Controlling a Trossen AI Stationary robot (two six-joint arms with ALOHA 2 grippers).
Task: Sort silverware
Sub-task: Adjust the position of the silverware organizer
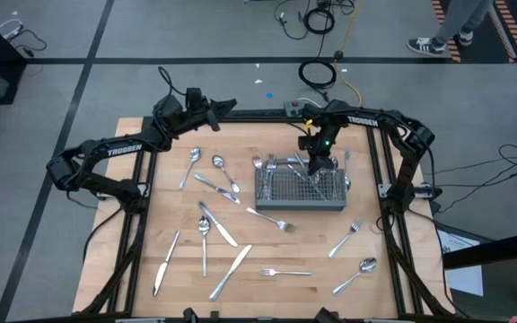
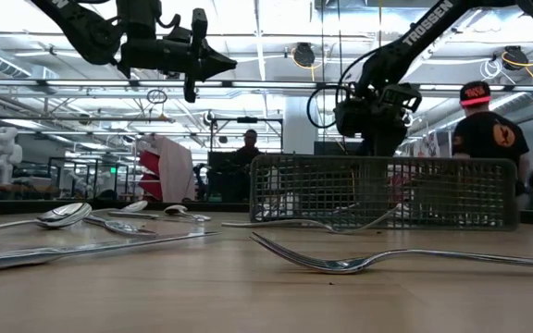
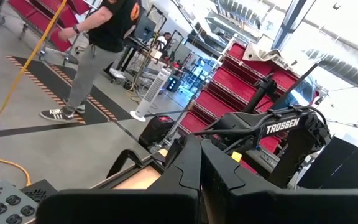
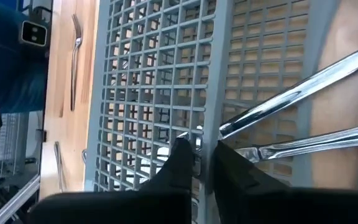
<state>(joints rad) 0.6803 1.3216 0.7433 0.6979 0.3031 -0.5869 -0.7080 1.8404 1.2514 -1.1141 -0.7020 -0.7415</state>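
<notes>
Loose silverware lies on the wooden table: spoons (image 1: 192, 161), knives (image 1: 230, 271) and forks (image 1: 272, 218). A grey mesh basket (image 1: 301, 190) stands at the far middle with several pieces in it. Two shiny handles (image 4: 291, 93) slant across its mesh. My right gripper (image 1: 317, 167) reaches down into the basket, its fingers (image 4: 179, 158) drawn almost together on a grey divider wall. In the low view the basket wall (image 2: 382, 190) hides those fingers. My left gripper (image 1: 230, 106) hangs shut and empty high over the table's far left corner. My right gripper pinches the basket's divider wall between its two fingers. The fingers slant down from above.
A fork (image 2: 387, 259) lies close to the table's near edge, and a spoon (image 1: 357, 274) and a fork (image 1: 344, 240) lie at the right. The black frame rail (image 1: 384, 197) runs along the table's right side. A person (image 2: 489, 139) stands beyond the far edge.
</notes>
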